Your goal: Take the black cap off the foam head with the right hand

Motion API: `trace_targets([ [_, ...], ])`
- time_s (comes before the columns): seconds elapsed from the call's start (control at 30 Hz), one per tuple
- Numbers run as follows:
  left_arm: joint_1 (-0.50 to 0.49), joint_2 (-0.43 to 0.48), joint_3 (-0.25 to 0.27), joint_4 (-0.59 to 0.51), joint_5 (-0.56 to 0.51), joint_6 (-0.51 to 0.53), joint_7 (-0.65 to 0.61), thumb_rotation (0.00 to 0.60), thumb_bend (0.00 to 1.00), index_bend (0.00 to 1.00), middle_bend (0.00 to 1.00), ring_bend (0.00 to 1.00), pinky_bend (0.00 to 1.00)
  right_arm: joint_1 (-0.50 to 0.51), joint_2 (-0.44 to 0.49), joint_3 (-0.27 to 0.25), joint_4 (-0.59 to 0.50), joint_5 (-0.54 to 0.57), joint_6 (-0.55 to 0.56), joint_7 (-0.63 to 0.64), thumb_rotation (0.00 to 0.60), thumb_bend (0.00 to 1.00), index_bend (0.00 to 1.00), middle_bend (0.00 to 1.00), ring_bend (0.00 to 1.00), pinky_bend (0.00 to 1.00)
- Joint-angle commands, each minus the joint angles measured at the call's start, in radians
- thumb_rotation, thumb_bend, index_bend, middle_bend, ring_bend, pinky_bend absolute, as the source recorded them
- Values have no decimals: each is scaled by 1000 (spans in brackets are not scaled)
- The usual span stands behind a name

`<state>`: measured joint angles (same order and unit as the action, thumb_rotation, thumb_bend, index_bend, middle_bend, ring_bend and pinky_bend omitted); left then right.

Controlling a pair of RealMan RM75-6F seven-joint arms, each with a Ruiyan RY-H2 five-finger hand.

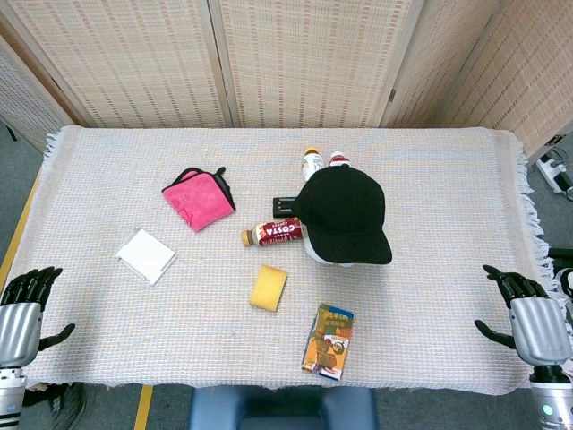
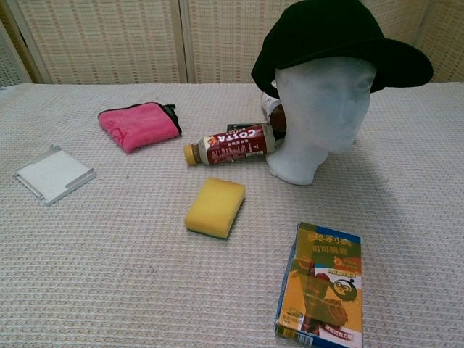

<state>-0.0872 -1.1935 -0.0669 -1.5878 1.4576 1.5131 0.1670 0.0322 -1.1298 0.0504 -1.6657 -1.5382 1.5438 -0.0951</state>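
A black cap (image 1: 345, 212) (image 2: 335, 40) (image 1: 320, 252) sits on a white foam head (image 2: 316, 116) standing right of the table's middle, brim angled toward me and to my right. My right hand (image 1: 528, 315) hovers at the table's right front edge, well clear of the cap, fingers apart and holding nothing. At the left front edge my left hand (image 1: 24, 309) is likewise open and empty. Neither hand appears in the chest view.
A Costa bottle (image 1: 273, 232) (image 2: 232, 143) lies beside the head, with two more bottles (image 1: 312, 162) and a black object (image 1: 286, 206) behind it. A yellow sponge (image 1: 269, 287), a colourful carton (image 1: 329, 339), a pink cloth (image 1: 198, 198) and a white box (image 1: 146, 254) lie on the table.
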Motion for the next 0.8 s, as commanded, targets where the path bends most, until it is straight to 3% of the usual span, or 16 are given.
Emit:
trace_targets([
  [0.03, -2, 0, 2, 0, -1, -7, 1, 600, 168, 178, 183, 141, 160, 0, -4, -1, 4, -1, -2, 2, 600, 1, 172, 296, 230, 295],
  [0.43, -6, 1, 6, -1, 1, -18, -8, 600, 169, 180, 183, 141, 160, 14, -10, -4, 0, -33, -9, -4, 600, 3, 173, 296, 269, 319],
  [0.67, 0, 12, 10, -7, 10, -7, -20, 600, 169, 180, 184, 141, 160, 62, -9, 21, -44, -97, -13, -41, 600, 1, 193, 319, 427, 508],
  [0.8, 3, 21, 11, -14, 16, -1, -29, 600, 168, 180, 183, 141, 160, 106, -3, 47, -89, -121, -36, -59, 600, 1, 214, 359, 586, 673],
])
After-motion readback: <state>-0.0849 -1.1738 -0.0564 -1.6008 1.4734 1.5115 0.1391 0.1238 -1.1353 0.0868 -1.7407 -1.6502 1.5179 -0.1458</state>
